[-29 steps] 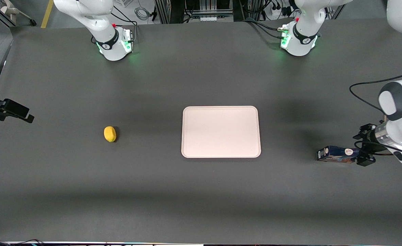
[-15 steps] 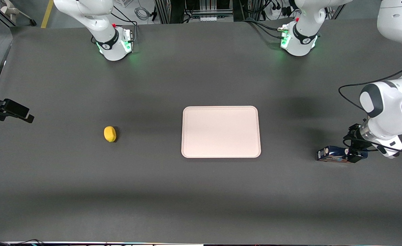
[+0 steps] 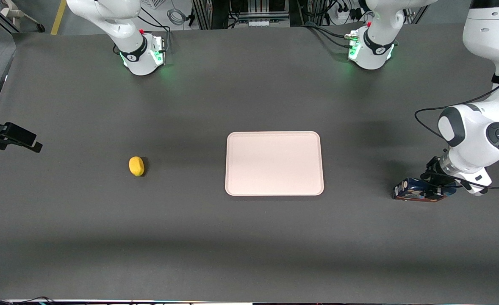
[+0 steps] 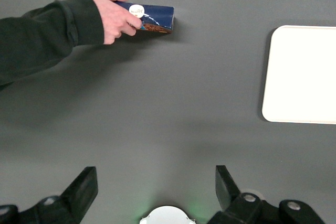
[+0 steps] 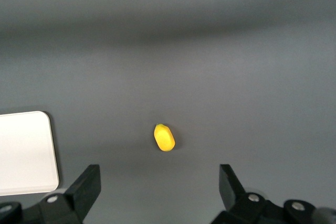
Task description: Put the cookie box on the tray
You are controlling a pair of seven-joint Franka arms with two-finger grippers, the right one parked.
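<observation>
**Cookie box on the table, off the tray**

Front view: the cookie box point(image 3: 414, 190) lies flat on the dark table point(image 3: 249, 245), toward the working arm's end and well apart from the pale pink tray point(image 3: 275, 134) at the middle. The left arm's gripper point(image 3: 438, 187) is low over the end of the box that points away from the tray. Whether it touches the box cannot be told here. A small yellow object point(image 3: 136, 166) lies toward the parked arm's end.

Left wrist view: the gripper point(image 4: 157, 177) has its fingers point(image 4: 84, 184) spread wide, with only bare table between them. The cookie box point(image 4: 152, 18) lies on the table with a person's hand point(image 4: 113, 17) (dark sleeve) clasping one end. The tray point(image 4: 302, 74) is well apart from it.

Right wrist view: the yellow object point(image 5: 165, 137) sits alone, well apart from the tray point(image 5: 26, 150).
</observation>
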